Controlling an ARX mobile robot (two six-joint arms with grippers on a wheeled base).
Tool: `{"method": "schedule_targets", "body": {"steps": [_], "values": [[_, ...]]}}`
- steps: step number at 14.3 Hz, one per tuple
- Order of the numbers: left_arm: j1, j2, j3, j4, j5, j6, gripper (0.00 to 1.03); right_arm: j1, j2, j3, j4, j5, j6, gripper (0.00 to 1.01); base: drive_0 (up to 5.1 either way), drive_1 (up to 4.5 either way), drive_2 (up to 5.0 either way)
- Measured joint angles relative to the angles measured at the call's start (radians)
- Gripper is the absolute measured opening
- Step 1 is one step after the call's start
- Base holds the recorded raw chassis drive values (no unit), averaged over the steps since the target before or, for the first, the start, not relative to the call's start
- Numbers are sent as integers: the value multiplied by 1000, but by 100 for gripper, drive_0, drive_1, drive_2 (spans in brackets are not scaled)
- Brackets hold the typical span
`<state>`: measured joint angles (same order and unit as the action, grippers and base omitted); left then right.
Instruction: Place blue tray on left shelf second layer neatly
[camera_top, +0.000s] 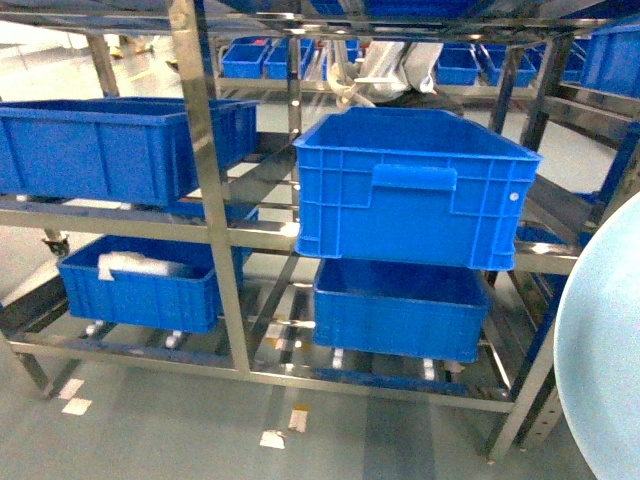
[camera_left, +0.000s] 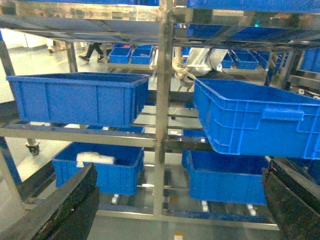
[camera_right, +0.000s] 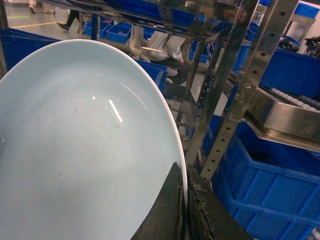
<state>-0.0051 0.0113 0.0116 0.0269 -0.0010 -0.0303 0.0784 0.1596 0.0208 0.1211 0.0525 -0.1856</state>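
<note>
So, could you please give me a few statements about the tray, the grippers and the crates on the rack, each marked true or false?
1. The right gripper is shut on the rim of the blue tray. True.
2. The blue tray already rests on a shelf tier. False: it is held in the air at the right edge of the head view.
3. The left gripper is open and holds nothing. True.
4. The tilted crate sits level on its rails. False: it slants, one end higher.
5. The lower left crate contains something white. True.
</note>
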Motion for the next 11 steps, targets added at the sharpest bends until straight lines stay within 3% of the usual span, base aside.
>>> {"method": "schedule_targets", "body": {"steps": [11], "values": [[-1,0,0,1,-1,0,98,0,-5,0,1,1,0,2,-192,-192,-192]]}}
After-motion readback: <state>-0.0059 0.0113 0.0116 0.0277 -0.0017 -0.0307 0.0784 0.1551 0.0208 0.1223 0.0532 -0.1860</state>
